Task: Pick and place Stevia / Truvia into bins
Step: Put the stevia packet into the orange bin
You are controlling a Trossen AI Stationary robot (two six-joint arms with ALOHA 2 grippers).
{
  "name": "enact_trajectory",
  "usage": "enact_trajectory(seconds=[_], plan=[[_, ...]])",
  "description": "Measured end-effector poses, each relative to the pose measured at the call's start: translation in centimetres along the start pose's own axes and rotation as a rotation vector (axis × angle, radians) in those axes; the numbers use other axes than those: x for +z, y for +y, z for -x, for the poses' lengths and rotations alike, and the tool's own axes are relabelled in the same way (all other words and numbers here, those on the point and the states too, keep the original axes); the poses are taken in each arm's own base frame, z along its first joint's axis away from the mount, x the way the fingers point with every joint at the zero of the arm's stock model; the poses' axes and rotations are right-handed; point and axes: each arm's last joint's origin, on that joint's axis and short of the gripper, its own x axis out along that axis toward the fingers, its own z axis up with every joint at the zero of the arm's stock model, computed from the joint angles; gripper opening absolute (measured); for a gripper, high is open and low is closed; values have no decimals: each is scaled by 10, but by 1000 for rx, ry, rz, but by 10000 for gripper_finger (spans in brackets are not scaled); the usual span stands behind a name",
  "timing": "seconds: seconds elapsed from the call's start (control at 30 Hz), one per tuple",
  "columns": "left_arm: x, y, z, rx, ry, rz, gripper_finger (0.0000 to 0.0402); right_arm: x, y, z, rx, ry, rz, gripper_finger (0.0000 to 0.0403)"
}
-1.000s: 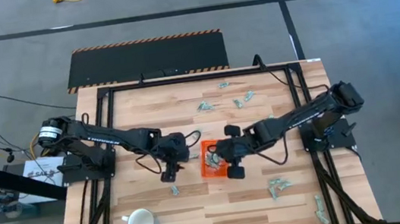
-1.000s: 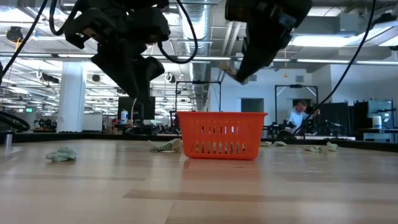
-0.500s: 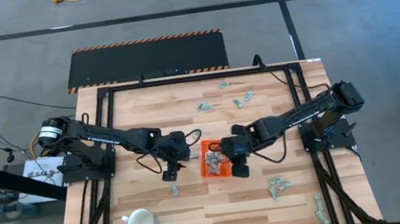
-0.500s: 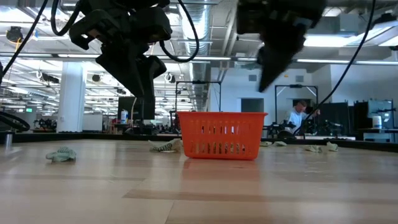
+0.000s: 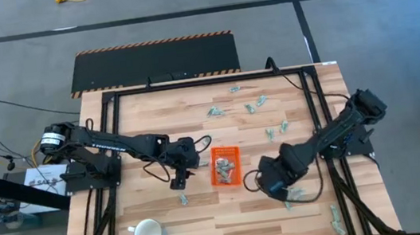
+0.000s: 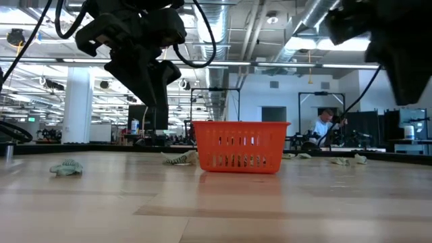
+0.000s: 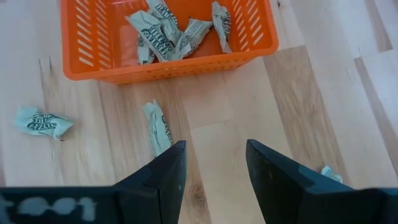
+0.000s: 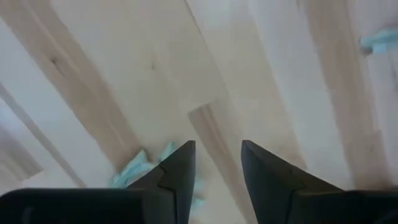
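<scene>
The right gripper (image 5: 276, 185) has been swung away from the orange bin (image 5: 226, 166) to sachets (image 5: 292, 194) lying to its right, fingers apart and empty. A drop is judged done. The left gripper (image 7: 211, 163) is held open near a loose sachet (image 7: 157, 127).

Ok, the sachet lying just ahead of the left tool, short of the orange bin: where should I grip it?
Take the sachet across its narrow width near the middle, descending from straight above. It lies flat and crumpled on the table, lengthwise toward the orange bin, so the open left tool likely only needs to straddle its long edges.
</scene>
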Motion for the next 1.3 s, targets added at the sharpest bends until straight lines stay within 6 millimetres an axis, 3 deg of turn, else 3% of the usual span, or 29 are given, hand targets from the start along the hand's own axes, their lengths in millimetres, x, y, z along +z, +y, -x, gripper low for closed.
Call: enact_trajectory(seconds=[0.57,0.9,1.3], plan=[[0,0,0,0,-1,-68,155,-54,37,-7,-49,-18,92,170],[0,0,0,0,-3,-78,155,-49,51,-45,-167,58,205,198],[0,0,0,0,-3,-77,155,-30,52,-76,-173,185,270,186]])
